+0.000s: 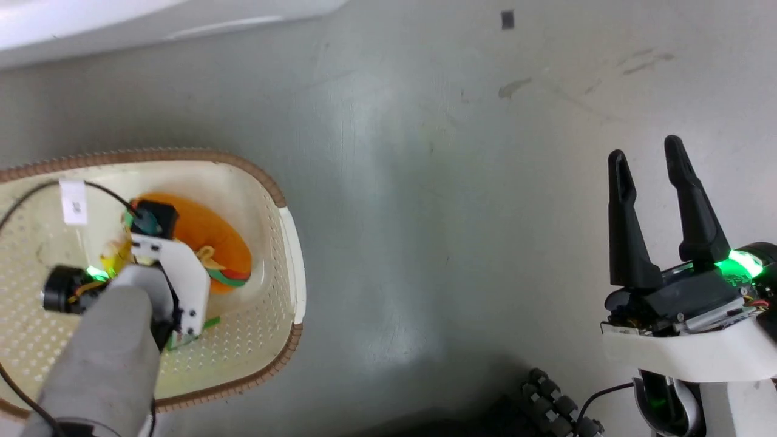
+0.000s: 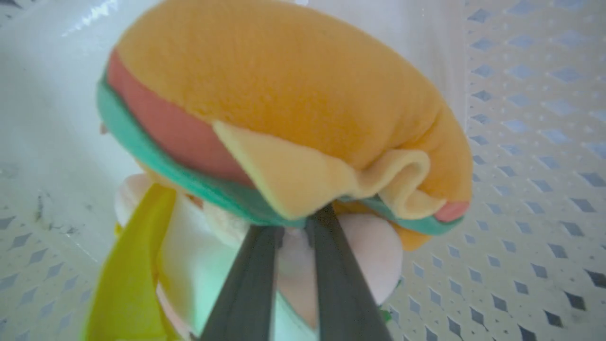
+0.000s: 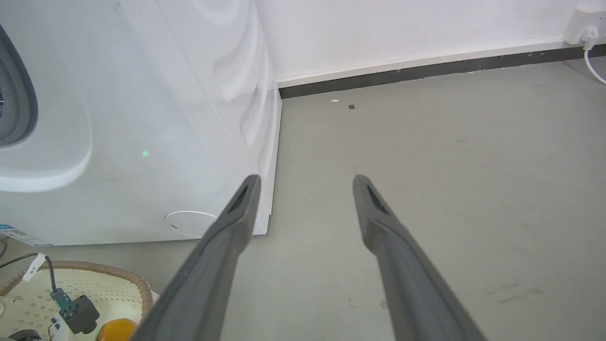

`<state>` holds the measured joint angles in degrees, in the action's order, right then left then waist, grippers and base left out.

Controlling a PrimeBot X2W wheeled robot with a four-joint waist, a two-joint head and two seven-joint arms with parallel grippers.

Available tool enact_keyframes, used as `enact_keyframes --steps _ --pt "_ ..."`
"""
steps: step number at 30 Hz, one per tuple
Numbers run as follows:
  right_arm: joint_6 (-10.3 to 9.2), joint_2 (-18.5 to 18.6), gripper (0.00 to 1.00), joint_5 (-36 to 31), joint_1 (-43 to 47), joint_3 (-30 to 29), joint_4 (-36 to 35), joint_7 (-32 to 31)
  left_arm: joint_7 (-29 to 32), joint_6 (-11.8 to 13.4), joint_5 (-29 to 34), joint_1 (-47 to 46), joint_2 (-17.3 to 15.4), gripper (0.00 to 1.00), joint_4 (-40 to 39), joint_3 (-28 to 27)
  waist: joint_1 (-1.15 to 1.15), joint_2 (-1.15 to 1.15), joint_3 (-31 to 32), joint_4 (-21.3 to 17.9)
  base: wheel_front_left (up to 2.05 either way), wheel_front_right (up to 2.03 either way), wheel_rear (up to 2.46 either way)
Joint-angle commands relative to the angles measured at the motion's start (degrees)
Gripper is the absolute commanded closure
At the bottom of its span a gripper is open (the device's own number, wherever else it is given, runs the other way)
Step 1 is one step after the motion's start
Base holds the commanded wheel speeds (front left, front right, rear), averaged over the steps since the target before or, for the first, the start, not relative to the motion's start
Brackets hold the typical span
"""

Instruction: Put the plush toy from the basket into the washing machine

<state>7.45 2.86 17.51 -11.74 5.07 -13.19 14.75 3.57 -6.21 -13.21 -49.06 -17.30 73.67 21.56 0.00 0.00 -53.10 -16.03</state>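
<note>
The plush toy (image 1: 212, 237) lies inside the basket (image 1: 200, 156), orange bun uppermost. My left gripper (image 2: 296, 220) reaches down into the basket, and its fingers (image 2: 251, 284) are pinched together on the toy's (image 2: 284, 85) underside, just below the green and yellow layers, with pale pink fabric between them. In the head view my left wrist (image 1: 176, 273) covers the fingertips. My right gripper (image 1: 649, 155) hangs open over bare floor at the right, holding nothing. The washing machine (image 3: 142, 118) stands white beyond the basket (image 3: 118, 274), its grey gasket (image 3: 14, 94) at the left edge.
A black cable with a white tag (image 1: 74, 202) crosses the basket's left side. The grey floor (image 1: 455, 212) stretches between basket and right arm. My base's rollers (image 1: 552, 400) show at the bottom. A wall socket with a cord (image 3: 587, 28) sits at the far right.
</note>
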Motion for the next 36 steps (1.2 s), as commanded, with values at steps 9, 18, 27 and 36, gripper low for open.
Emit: enact_keyframes --steps 9,18,27,36 --pt "0.03 0.01 0.0 -1.56 0.51 -0.05 2.4 0.25 -5.61 -0.33 -0.85 6.17 2.41 1.0 0.27 0.95 0.0 0.0 12.07 1.74 0.0 0.0 0.0" --pt "0.03 0.01 0.0 -2.68 2.74 0.34 5.07 0.25 -12.41 -0.59 -0.65 13.37 5.26 1.0 0.22 3.12 0.0 0.0 24.45 4.71 0.0 0.0 0.0" --pt "0.03 0.01 0.0 -4.46 6.95 -0.2 6.86 0.25 -18.09 -0.54 -1.3 19.37 8.51 1.0 -3.14 3.94 0.0 0.0 34.21 9.0 0.0 0.0 0.0" --pt "0.03 0.01 0.0 -5.18 10.23 -0.76 7.54 0.25 -18.54 1.14 -2.48 26.49 8.03 1.0 -17.9 1.57 0.0 0.0 40.92 12.79 0.0 0.0 0.0"
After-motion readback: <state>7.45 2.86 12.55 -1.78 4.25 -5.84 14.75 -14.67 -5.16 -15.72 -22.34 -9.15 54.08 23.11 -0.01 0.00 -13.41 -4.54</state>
